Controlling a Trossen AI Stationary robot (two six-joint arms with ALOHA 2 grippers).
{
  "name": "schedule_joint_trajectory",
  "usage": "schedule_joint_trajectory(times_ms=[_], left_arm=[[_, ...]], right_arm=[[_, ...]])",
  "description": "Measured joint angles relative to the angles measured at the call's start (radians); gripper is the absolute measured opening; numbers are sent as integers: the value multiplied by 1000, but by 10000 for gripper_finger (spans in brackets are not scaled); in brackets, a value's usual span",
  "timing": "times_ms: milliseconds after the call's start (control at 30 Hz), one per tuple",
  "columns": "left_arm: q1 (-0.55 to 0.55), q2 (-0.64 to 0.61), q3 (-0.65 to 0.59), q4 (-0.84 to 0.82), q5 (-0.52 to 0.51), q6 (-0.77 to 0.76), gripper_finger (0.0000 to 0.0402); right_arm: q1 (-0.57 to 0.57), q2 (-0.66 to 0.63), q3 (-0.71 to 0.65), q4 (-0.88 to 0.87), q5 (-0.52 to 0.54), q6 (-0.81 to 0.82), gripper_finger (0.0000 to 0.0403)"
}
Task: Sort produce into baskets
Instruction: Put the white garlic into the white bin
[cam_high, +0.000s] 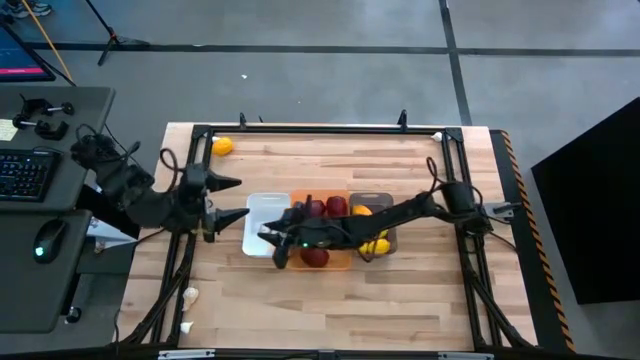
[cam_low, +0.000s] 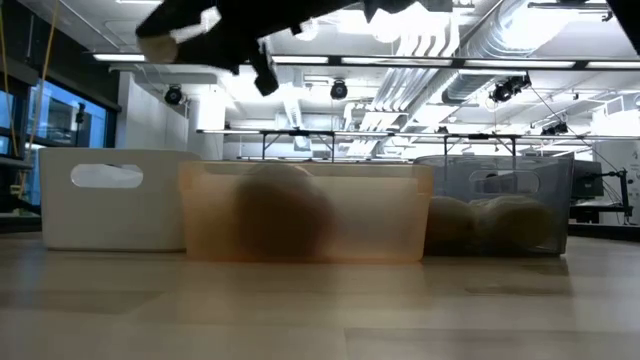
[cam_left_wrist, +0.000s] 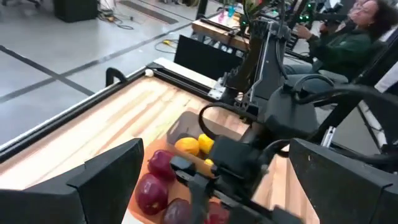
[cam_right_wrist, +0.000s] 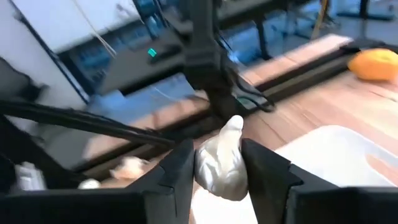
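Note:
My right gripper (cam_high: 272, 240) reaches across the baskets and hangs over the white basket (cam_high: 258, 212), shut on a whitish garlic bulb (cam_right_wrist: 221, 165). The low view shows the right gripper (cam_low: 175, 40) well above the white basket (cam_low: 110, 200). The orange basket (cam_high: 300, 198) holds dark red fruits (cam_high: 316, 257), and the grey basket (cam_high: 388, 205) holds lemons (cam_high: 375, 245). My left gripper (cam_high: 235, 200) is open and empty just left of the white basket. A lemon (cam_high: 222, 146) lies at the far left of the table. My right gripper pinches the garlic bulb's rounded body (cam_right_wrist: 205, 171) between its two fingers, one on each side. The bulb's pointed tip (cam_right_wrist: 234, 124) sticks out past the fingertips. The bulb is lifted clear, above the white basket.
Two garlic bulbs (cam_high: 190, 295) (cam_high: 186, 327) lie on the table near its near left corner. A black frame rail (cam_high: 320, 128) runs along the table's far edge. A desk with keyboard and mouse (cam_high: 45, 245) stands left of the table. A person (cam_left_wrist: 348, 37) sits beyond the table.

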Motion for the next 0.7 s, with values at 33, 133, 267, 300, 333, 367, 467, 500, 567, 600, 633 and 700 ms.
schedule_joint_trajectory(times_ms=[33,133,267,300,333,367,467,500,567,600,633,700], left_arm=[[-28,0,0,-18,-31,-24,390],[-110,0,0,-84,-129,-103,390],[-204,0,0,-171,-233,-222,390],[-222,0,0,-190,-250,-248,390],[-239,0,0,-203,-262,-269,390],[-254,0,0,-211,-273,-288,390],[-282,1,0,-217,-292,-314,390],[-286,1,0,-218,-294,-323,390],[-286,0,0,-218,-291,-343,390],[-285,-1,0,-217,-281,-352,390],[-284,-1,0,-217,-270,-363,390],[-283,0,0,-216,-250,-373,390]], right_arm=[[-6,13,27,-46,4,4,124],[-30,41,87,-138,18,5,136],[-69,42,104,-187,2,76,159],[-80,42,104,-195,-12,105,169],[-90,42,103,-205,-27,133,179],[-99,43,102,-211,-40,159,189],[-118,43,102,-221,-68,200,223],[-124,40,102,-225,-90,207,233],[-136,22,99,-260,-152,207,248],[-142,6,99,-275,-178,206,252],[-146,-20,99,-307,-195,197,255],[-157,-78,100,-398,-196,158,256]])
